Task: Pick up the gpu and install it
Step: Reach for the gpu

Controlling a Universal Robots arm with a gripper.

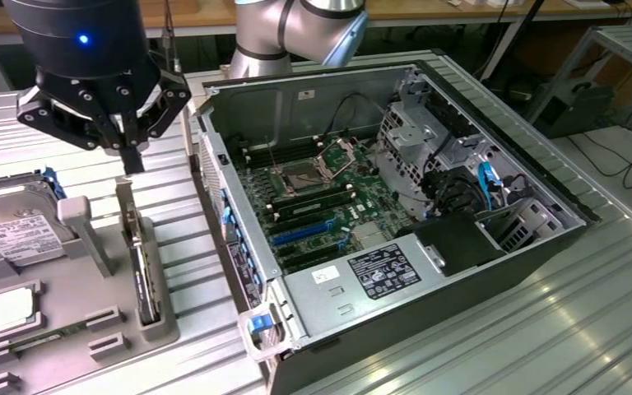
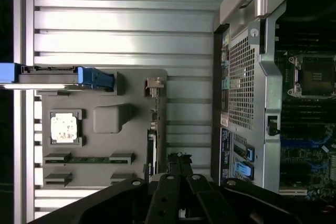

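Position counts most: the gpu [image 1: 146,276] stands on its long edge in a slot of the grey holder tray [image 1: 75,292], in the tray's row closest to the open computer case [image 1: 327,317]. It reads as a thin dark slab. Its long axis runs roughly parallel to the case's near wall, with a strip of ribbed surface [image 1: 201,304] between the two. A pale upright piece [image 1: 126,206] at one end of the card, probably its metal bracket, rises above the slab.

The claw [image 1: 132,166] hangs above, alongside the middle of the card's length, closed on nothing, its two fingers pressed together into one dark bar. In the wrist view the claw [image 2: 179,157] sits slightly off the gpu [image 2: 150,153], shifted toward the case. It is over the gap between tray and case wall, not directly over the slab. So the card lies below the claw and a little to the side away from the case. Judging by how the fingers line up with the slab, they would close across its thin dimension.

Farther from the case, the tray also holds a hard drive [image 1: 14,234], a processor chip [image 1: 11,306] and a memory stick [image 2: 86,159]. Inside the case the motherboard [image 1: 316,202] lies bare, its blue expansion slots [image 1: 305,234] unfilled. By the look of it, the pick has not begun.
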